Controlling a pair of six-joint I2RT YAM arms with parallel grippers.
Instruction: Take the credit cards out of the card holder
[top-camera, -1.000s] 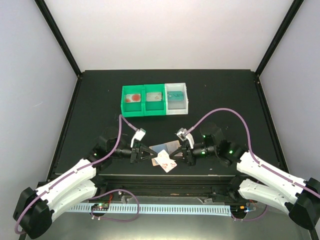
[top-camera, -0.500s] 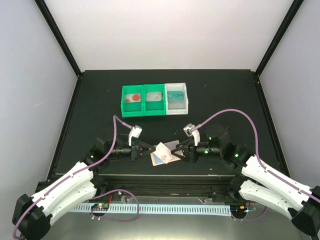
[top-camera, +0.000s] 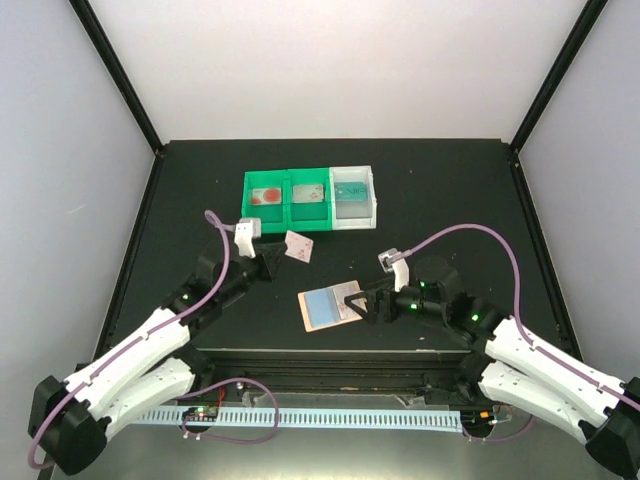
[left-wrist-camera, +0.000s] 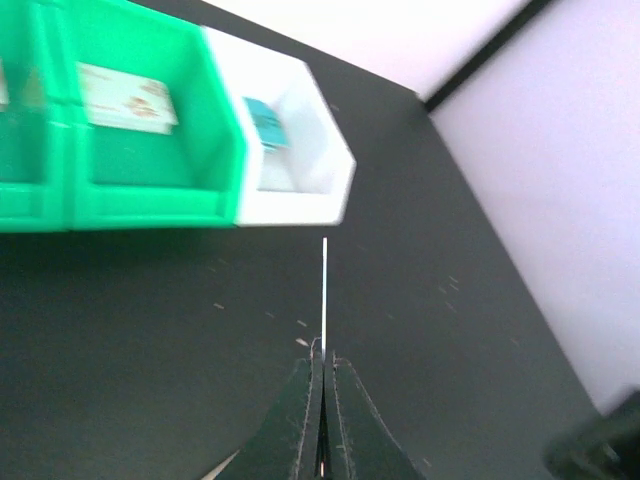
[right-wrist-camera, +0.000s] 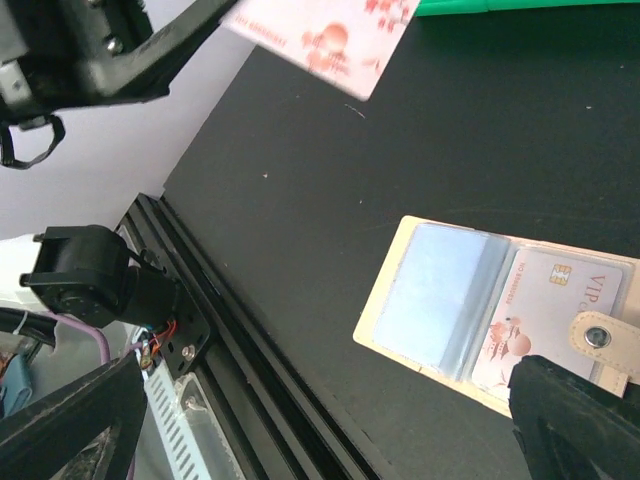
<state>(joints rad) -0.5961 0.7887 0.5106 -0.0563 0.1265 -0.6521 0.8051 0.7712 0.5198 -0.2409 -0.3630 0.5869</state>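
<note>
Left hand (top-camera: 277, 252) clenched on white-red card (top-camera: 298, 247); thin edge pinch may let it slip short of bins (top-camera: 268, 224) ahead. Right hand (top-camera: 358, 304) released; card holder (top-camera: 322, 308) on the table below its tips, unpinned, could slide.

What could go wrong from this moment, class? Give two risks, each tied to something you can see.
1. The left gripper pinches the white-and-red card by one edge only, short of the bins; it could slip or twist out.
2. The right gripper stands open, so the card holder lies unheld with another card in its pocket; pulling that card might drag the holder along.
</note>
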